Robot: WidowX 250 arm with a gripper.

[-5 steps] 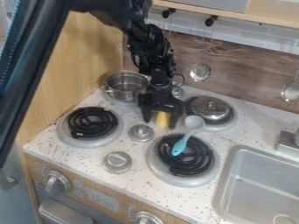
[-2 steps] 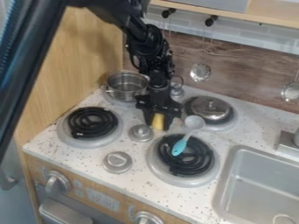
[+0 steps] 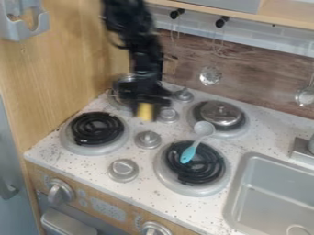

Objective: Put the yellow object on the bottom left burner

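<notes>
Speckled countertop (image 3: 144,193) lies beneath the gripper (image 3: 146,111), which pinches the yellow object (image 3: 145,112) behind and to the right of the bottom left burner (image 3: 96,130). It looks light and probably fairly stiff; its upper sides seem the place to hold, squeezed gently.

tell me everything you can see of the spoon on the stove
The spoon has a light blue handle and a pale grey, rounded bowl, joined by a thin neck; it looks like plastic. It lies at a slant, handle end over the black coil of the front right burner, bowl toward the back right burner's metal ring. Whether the bowl touches that ring, I cannot tell. Nothing holds it.
</notes>
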